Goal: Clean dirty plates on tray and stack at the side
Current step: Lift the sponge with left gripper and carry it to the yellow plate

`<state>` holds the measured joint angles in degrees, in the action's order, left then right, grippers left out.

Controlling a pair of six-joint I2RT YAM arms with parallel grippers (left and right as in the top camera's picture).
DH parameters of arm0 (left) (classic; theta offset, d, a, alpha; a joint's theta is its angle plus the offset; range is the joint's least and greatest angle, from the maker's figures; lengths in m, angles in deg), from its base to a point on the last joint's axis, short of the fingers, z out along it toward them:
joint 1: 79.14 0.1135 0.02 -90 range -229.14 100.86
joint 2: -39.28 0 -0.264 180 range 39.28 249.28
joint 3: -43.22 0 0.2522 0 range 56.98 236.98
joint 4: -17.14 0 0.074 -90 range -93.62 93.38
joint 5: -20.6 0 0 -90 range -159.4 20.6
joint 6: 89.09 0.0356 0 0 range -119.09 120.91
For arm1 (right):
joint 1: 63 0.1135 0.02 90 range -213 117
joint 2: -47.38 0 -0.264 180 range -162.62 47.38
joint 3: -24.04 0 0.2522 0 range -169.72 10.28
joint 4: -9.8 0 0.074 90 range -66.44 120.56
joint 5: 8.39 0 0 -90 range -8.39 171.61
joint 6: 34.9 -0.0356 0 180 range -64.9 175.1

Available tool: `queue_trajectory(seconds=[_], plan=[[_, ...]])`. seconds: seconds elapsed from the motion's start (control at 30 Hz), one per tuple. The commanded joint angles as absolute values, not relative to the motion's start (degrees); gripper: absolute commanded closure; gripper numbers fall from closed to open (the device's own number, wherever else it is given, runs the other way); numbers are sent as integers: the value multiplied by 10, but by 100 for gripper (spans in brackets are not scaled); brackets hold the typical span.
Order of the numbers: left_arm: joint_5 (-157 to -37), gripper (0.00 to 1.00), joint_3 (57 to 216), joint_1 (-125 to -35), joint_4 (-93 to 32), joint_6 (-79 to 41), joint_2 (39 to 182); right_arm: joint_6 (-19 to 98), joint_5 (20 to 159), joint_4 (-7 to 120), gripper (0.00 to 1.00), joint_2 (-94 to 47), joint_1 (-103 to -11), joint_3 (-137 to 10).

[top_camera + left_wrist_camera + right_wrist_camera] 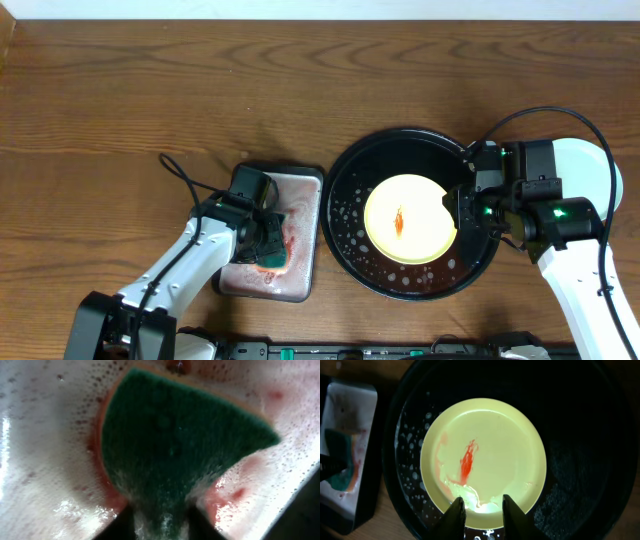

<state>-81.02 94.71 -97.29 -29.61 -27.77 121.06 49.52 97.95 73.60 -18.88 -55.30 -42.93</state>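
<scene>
I've got left gripper [160, 527] clenched on the teal sponge [175, 445] in the grey tray [300, 200]; right gripper [483, 510] over the yellow plate [505, 450] rim, can't tell if gripping. Plate's in the black tray [580, 435], sauce smear [467, 462] unwiped, nothing stacked yet.

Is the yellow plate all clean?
No, the yellow plate has a red smear near its middle, plain in the right wrist view.
</scene>
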Motion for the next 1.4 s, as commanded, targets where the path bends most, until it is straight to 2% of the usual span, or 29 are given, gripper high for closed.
queue_trajectory(seconds=[0.0,0.13,0.3,0.53,0.73,0.9,0.97,1.07,1.37], plan=[[-799,92,930,-974,-288,-294,1230,493,983,735,76,-185,-547,-434],[-799,93,953,-974,-319,-293,1224,473,960,730,68,-194,-548,-433],[-799,93,1038,-974,-419,-267,1214,467,958,723,75,-232,-549,-433],[-819,93,1218,-979,-561,-226,1213,438,947,710,76,-340,-590,-433],[-909,93,1234,-1010,-528,-227,1212,439,909,709,76,-422,-622,-433],[-915,93,1234,-1054,-483,-229,1213,479,926,698,76,-482,-630,-433],[-913,93,1234,-1080,-452,-234,1213,502,964,691,82,-507,-629,-432],[-907,93,1234,-1107,-414,-256,1216,509,986,679,99,-532,-629,-432],[-909,93,1234,-1199,-283,-357,1284,509,986,675,99,-535,-629,-432]])
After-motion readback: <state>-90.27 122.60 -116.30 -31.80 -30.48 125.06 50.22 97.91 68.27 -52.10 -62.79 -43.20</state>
